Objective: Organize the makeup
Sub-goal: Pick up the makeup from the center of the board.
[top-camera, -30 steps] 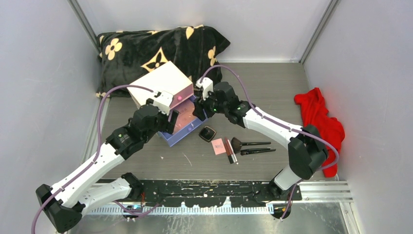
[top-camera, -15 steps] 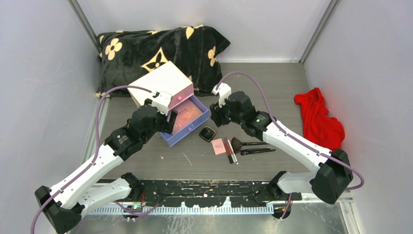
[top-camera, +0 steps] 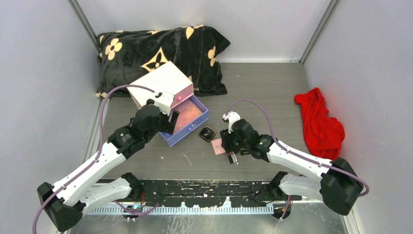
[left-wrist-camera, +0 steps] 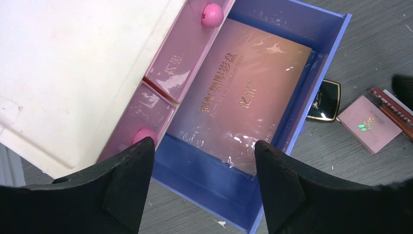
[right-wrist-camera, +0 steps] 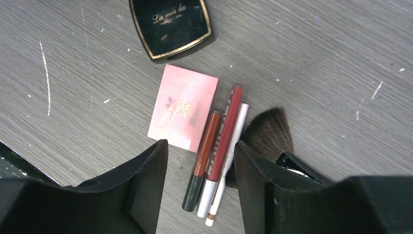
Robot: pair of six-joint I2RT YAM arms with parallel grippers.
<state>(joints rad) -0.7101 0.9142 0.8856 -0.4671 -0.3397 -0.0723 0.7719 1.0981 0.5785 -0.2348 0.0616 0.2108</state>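
Back from the blue drawer [left-wrist-camera: 321,73], the right gripper [right-wrist-camera: 199,151] now hovers, jaws apart, over the slim tubes [right-wrist-camera: 221,141] (pink compact [right-wrist-camera: 182,107] just beside them); the left gripper [left-wrist-camera: 204,151], also spread and empty, hangs above the palette [left-wrist-camera: 243,97] inside that drawer.

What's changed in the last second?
The right gripper, open and empty, swung from the open blue drawer toward the near edge and now hangs over the slim tubes beside the square pink compact. The left gripper, the iridescent pink palette in the drawer and the black compact stayed put.
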